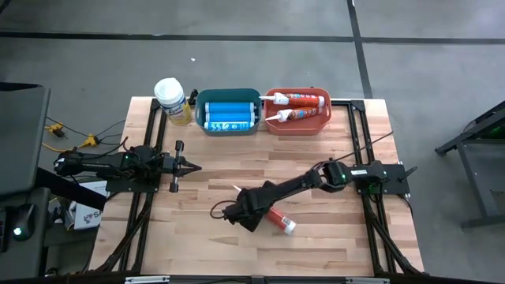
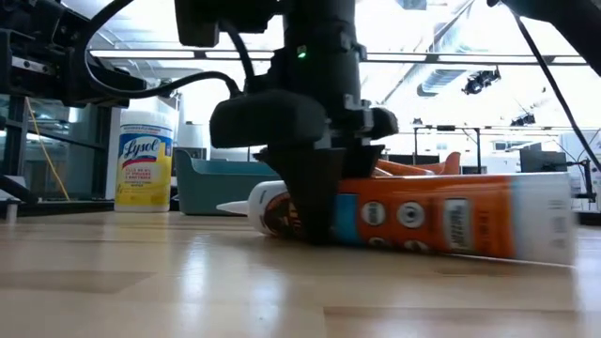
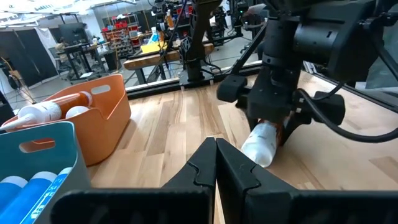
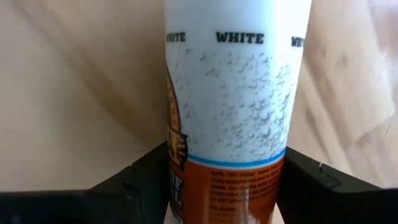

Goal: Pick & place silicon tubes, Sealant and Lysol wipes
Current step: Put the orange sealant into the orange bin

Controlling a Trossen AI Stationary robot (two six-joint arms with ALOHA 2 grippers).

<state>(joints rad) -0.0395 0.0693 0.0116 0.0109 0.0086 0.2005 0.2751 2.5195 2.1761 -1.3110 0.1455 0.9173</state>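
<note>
High view: right gripper straddles the sealant tube lying on the worktop at 5 o'clock; left gripper waits at 9 o'clock, fingers closed.
Low view: fingers astride the tube's nozzle end, not yet clamped; centre before squeezing.
Right wrist view: tube sits between open fingers; close squarely.

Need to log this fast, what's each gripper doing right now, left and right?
Left gripper: shut, empty, waiting over the table's left side.
Right gripper: fingers straddling the orange and white sealant tube lying on the table; grip cannot be told.
</note>
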